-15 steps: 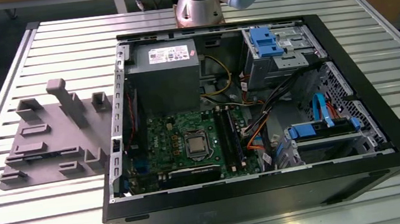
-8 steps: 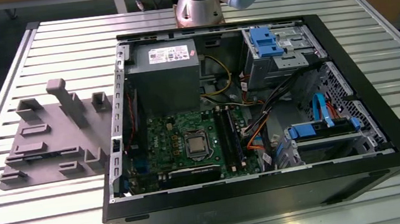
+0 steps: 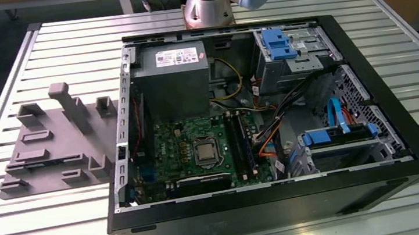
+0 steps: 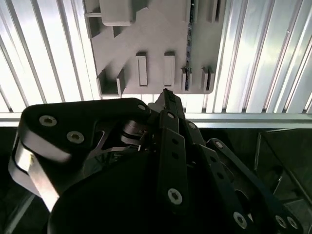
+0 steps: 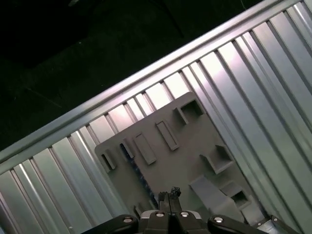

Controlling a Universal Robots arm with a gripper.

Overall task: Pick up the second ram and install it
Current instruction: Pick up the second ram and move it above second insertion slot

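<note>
Second ram (image 5: 132, 161) stands on its long edge in a slot of a grey fixture, showing as a thin dark blue-green strip in both wrist views (image 4: 190, 34).

A table (image 3: 42, 228) of silver metal slats carries everything. An open black computer case (image 3: 281, 203) lies on it, towards the exterior view's right. Inside are a grey power supply (image 3: 170, 78), a green motherboard (image 3: 189, 143) and bright blue drive brackets (image 3: 276, 43). The base of the robot arm (image 3: 209, 3) rises behind the case.

Beside the case, on the exterior view's left, rests the grey fixture (image 3: 49, 146), a flat plate with raised blocks and slots.

The black gripper (image 5: 168, 194) hangs over the fixture near one end of the ram. Its two fingers are pressed together at the tips with nothing between them, seen in the second wrist view too (image 4: 165, 93). The ram is apart from the fingers.
</note>
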